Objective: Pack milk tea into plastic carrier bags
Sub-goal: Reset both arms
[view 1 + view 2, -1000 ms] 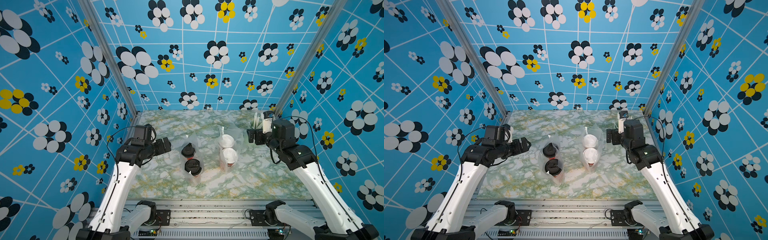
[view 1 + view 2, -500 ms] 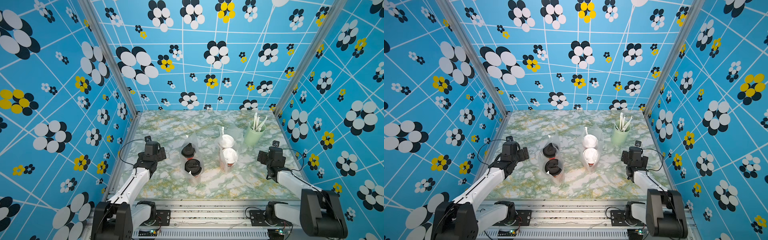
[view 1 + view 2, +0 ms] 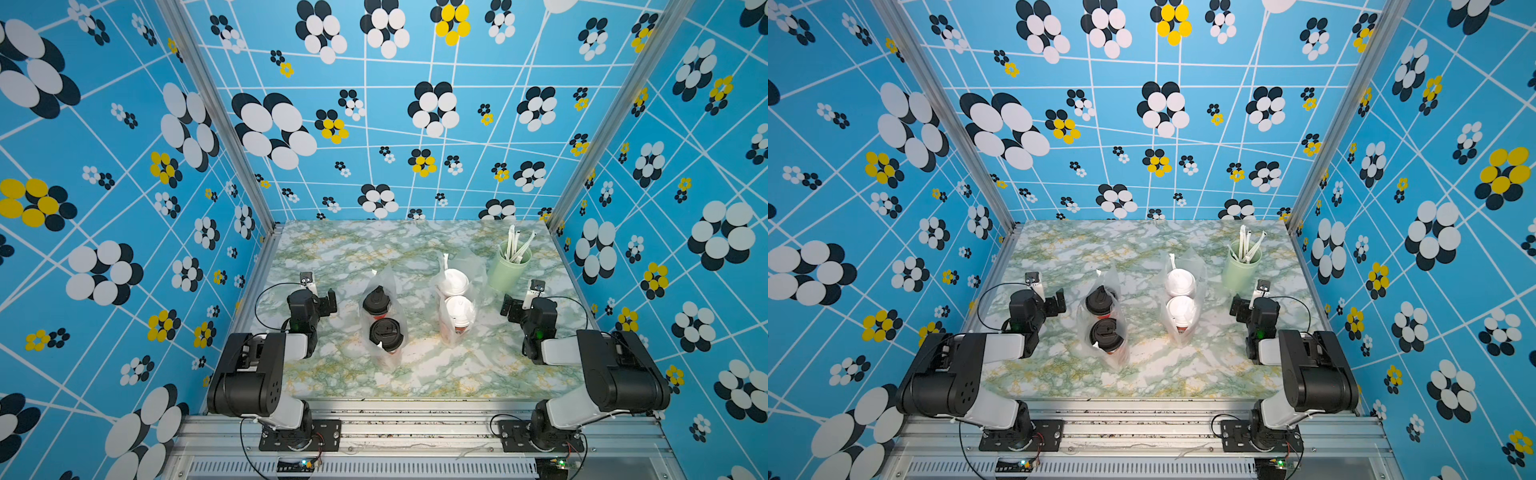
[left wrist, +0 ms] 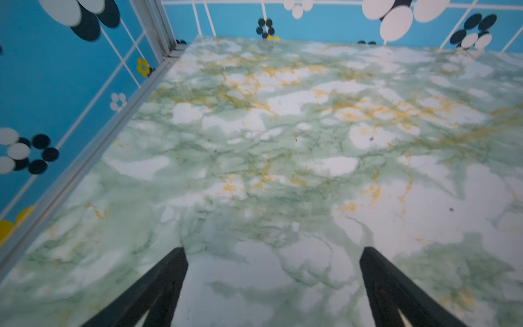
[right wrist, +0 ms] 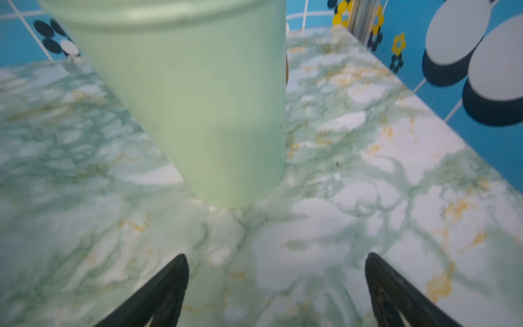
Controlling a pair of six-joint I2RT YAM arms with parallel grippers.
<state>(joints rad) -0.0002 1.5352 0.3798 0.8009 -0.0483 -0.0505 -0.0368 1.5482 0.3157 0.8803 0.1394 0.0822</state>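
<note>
Left hand (image 4: 273, 250), right hand (image 5: 276, 256): released, empty. Milk tea (image 3: 386, 334) stands in plastic carrier bags (image 3: 390, 362) (two cups each) on tabletop (image 3: 419, 376)

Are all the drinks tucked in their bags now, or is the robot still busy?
Done: two red-printed paper cups with black lids stand inside one clear plastic bag, and two red-printed paper cups with white lids stand inside the other clear plastic bag. In hand: nothing; the left gripper and right gripper are open, empty, apart from both bags. Left: no cup stands loose, so the packing looks finished.
</note>
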